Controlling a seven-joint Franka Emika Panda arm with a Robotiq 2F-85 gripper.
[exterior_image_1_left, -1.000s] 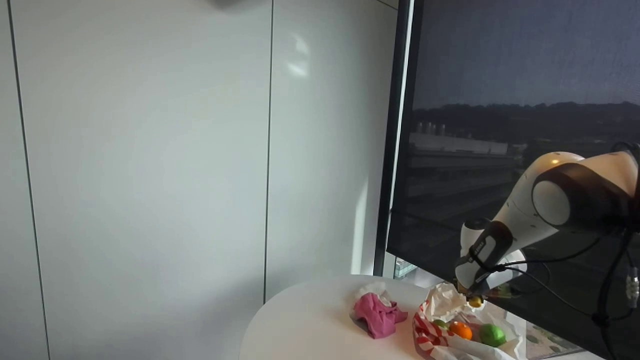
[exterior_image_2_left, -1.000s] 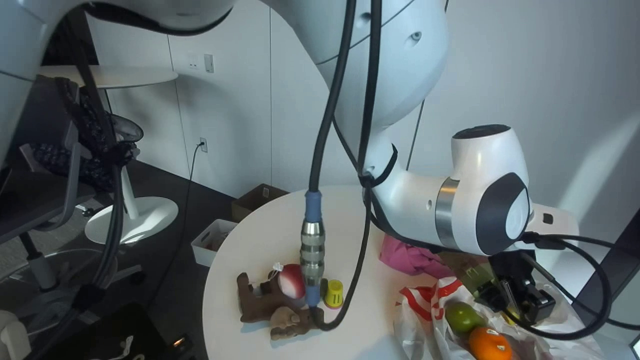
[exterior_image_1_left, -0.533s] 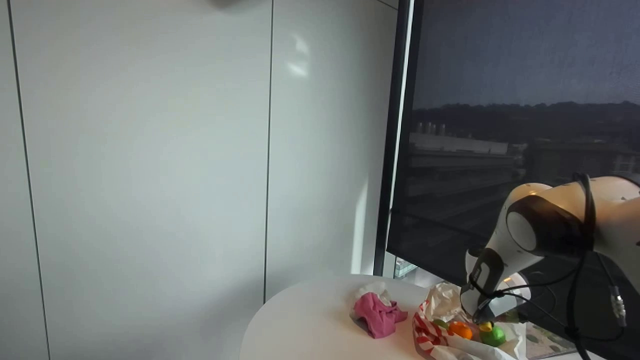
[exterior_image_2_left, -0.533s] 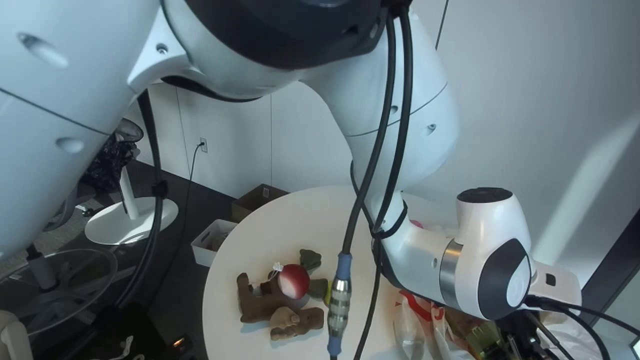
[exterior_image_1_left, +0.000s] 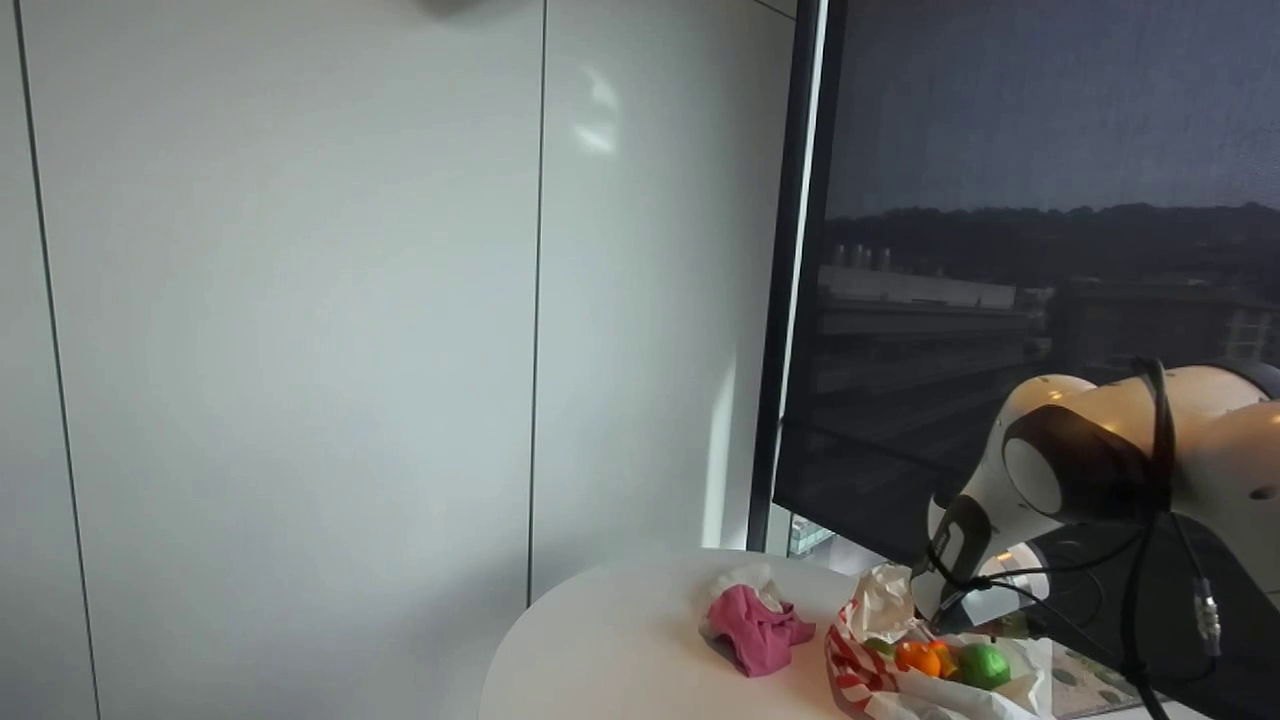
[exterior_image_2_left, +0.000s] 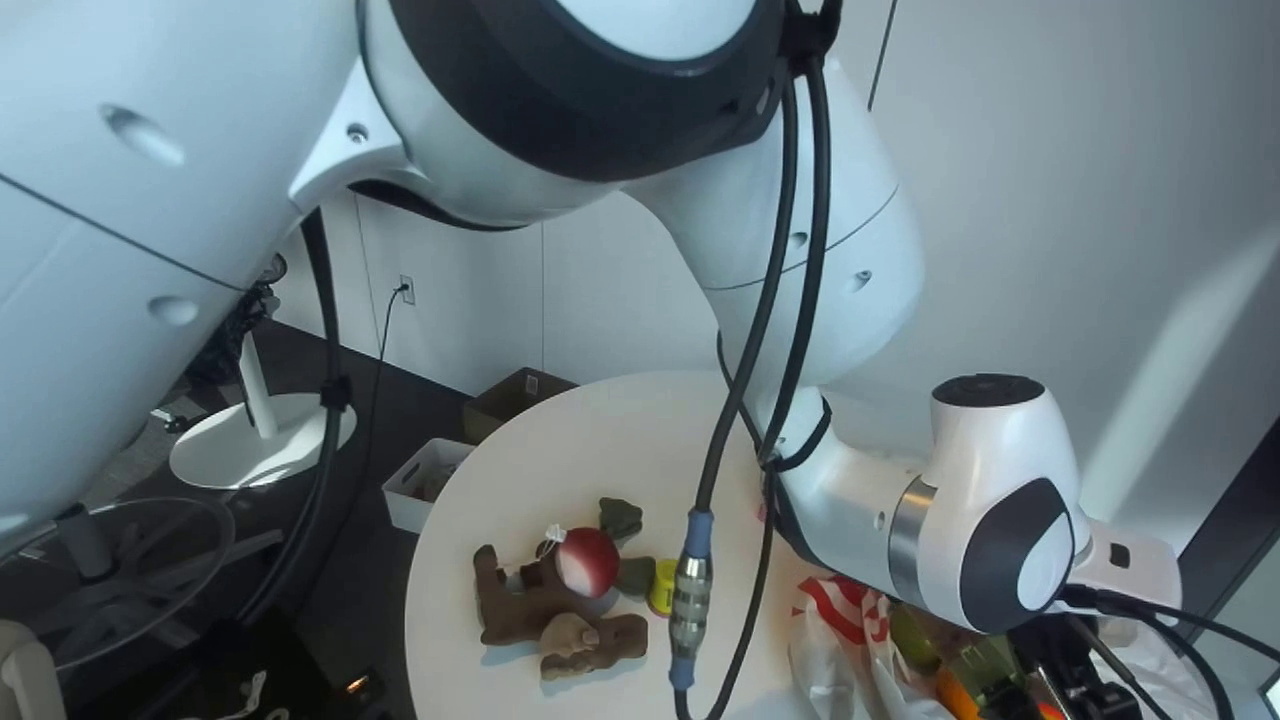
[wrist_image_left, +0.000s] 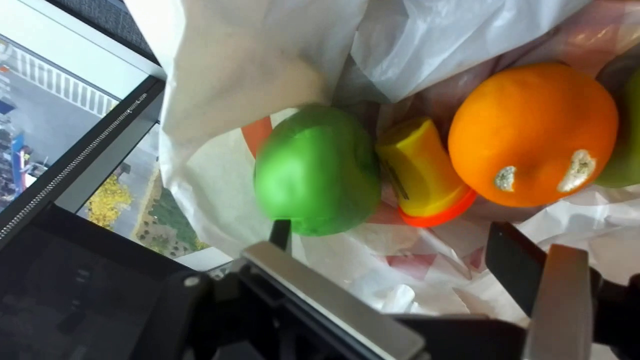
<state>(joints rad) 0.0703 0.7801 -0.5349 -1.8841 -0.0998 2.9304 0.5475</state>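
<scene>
In the wrist view my gripper (wrist_image_left: 393, 237) stands open, its fingers wide apart and nothing between them. Just beyond the fingertips a small yellow tub with an orange-red rim (wrist_image_left: 417, 167) lies tilted in a white-and-red plastic bag (wrist_image_left: 250, 75). A shiny green apple (wrist_image_left: 317, 172) is on one side of the tub, an orange (wrist_image_left: 532, 135) on the other. One fingertip overlaps the apple's lower edge; whether they touch I cannot tell. Part of another green fruit (wrist_image_left: 627, 145) shows past the orange. In an exterior view the gripper (exterior_image_2_left: 1050, 680) reaches down into the bag, partly hidden.
A pink cloth (exterior_image_1_left: 760, 630) lies on the round white table (exterior_image_1_left: 600, 650) beside the bag. Farther along are a brown plush toy (exterior_image_2_left: 530, 605), a red ball (exterior_image_2_left: 587, 562), dark green pieces (exterior_image_2_left: 620, 517) and another yellow tub (exterior_image_2_left: 663, 587). A window frame (wrist_image_left: 100, 145) borders the bag.
The arm has come down into the bag and shifted slightly toward the orange. The yellow tub, earlier carried at the gripper, has been let go between the apple and the orange; the jaws have opened.
</scene>
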